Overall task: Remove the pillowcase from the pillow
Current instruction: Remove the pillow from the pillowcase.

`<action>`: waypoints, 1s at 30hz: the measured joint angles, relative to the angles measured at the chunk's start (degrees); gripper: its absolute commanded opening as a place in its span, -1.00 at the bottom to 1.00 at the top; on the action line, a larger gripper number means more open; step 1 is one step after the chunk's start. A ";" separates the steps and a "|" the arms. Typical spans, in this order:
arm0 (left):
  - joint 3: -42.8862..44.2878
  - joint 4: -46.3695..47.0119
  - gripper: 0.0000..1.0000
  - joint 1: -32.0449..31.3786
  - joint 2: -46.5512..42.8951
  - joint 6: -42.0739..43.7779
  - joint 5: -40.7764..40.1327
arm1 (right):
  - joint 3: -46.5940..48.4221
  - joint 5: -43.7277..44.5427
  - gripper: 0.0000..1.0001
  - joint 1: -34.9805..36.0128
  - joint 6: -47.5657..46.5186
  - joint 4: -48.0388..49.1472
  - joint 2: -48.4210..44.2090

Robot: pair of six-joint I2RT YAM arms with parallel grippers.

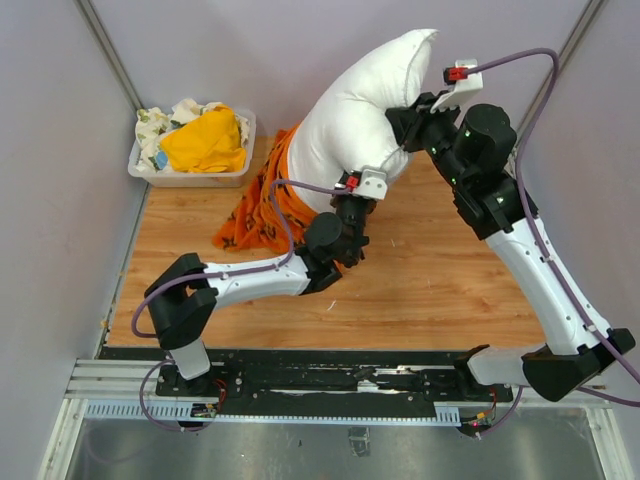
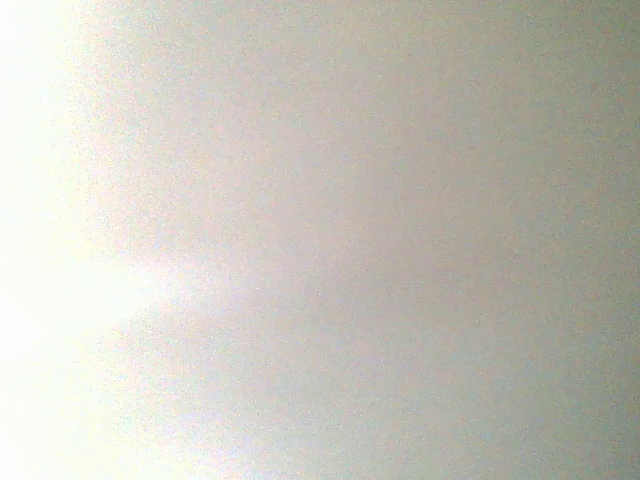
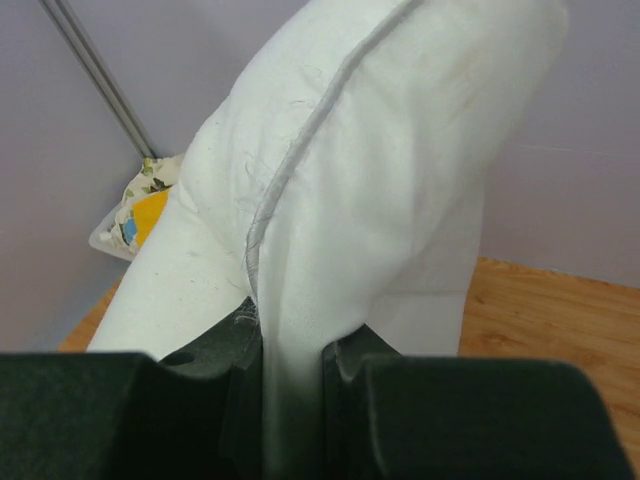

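Note:
The white pillow (image 1: pixel 365 110) stands raised at the back of the table, its top corner pointing up. My right gripper (image 1: pixel 408 118) is shut on a fold of the pillow's right side; in the right wrist view the fold (image 3: pixel 380 150) runs down between the black fingers (image 3: pixel 292 400). The orange printed pillowcase (image 1: pixel 262 205) is bunched around the pillow's lower left end and spills onto the wood. My left gripper (image 1: pixel 348 206) presses against the pillow's lower edge next to the case. Its wrist view is a white blur, so its fingers are hidden.
A clear bin (image 1: pixel 190 178) at the back left holds a plain yellow-orange cloth (image 1: pixel 205 140) and floral cloths; it also shows in the right wrist view (image 3: pixel 128 222). Grey walls close in on three sides. Bare wooden tabletop (image 1: pixel 430 270) lies in front of the pillow.

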 measured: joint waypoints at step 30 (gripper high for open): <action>21.07 -49.27 -0.99 29.51 -9.11 -34.16 38.47 | -10.19 -7.13 0.97 1.97 9.73 6.03 -14.84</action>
